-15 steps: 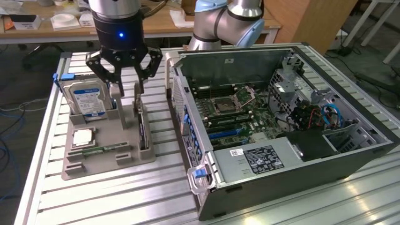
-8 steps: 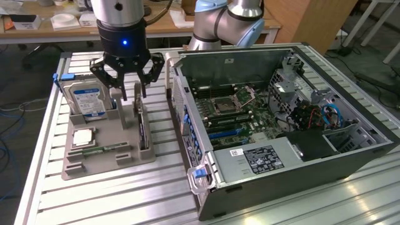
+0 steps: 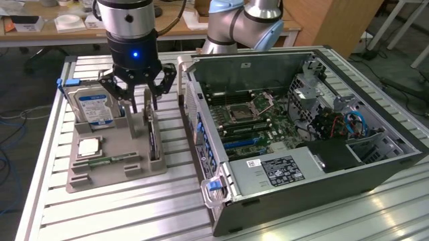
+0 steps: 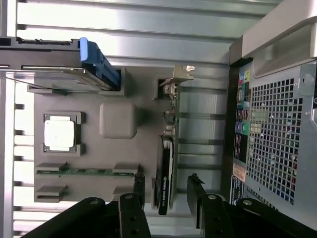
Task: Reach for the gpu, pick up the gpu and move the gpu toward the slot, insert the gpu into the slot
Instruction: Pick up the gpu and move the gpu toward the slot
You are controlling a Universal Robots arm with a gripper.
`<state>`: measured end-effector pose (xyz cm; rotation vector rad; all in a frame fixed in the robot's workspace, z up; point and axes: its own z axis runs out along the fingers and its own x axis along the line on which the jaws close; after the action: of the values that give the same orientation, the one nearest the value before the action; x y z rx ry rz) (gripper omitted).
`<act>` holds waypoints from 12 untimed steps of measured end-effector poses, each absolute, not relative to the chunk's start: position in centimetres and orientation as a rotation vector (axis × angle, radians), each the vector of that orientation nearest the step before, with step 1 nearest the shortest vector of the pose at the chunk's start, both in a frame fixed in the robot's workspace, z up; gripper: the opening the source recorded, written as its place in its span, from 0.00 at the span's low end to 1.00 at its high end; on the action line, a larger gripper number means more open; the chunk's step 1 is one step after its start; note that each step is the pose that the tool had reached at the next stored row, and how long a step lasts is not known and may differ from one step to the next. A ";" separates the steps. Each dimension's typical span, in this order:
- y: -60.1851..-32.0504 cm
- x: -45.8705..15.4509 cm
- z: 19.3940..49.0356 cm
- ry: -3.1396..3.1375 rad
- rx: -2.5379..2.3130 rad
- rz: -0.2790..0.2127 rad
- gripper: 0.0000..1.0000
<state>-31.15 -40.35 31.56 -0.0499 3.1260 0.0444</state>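
**Figure. Open fingers over the gpu: hazards of the grasp.** The gripper [image 3: 143,105] hangs over the grey holder tray [image 3: 114,175] on the slatted counter [image 3: 134,216]. Its fingers [image 4: 140,186] are spread wide and hold nothing. The gpu [image 4: 166,163] stands on edge in the tray, on the side nearest the open computer case [image 3: 302,170], with its metal bracket [image 4: 181,74] at the far end. In the wrist view one finger lies on each side of the card, apart from it. The tips are not yet down beside its faces.

Likely faults:
- The card is thin, so a small sideways error would probably land a fingertip on its top edge and tilt it in its seat.
- The grey block [image 4: 119,119] stands just beside the card and could catch the finger on that side.
- The fingers sit toward the cooler end, not the card's middle, so a lift may swing the bracket end down or jam it in the tray.
- The hard drive [image 3: 94,105] and the case wall are both near, leaving little room.
- A tilted hold would likely miss the slot on the motherboard [image 3: 261,120].
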 end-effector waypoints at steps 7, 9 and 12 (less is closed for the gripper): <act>-40.4 -31.2 30.3 3.126 -0.050 0.052 0.47; -40.3 -31.2 30.0 3.126 -0.050 0.056 0.47; -40.4 -31.2 29.5 3.126 -0.050 0.057 0.47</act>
<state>-31.15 -40.35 29.46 -0.0498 3.1257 0.0570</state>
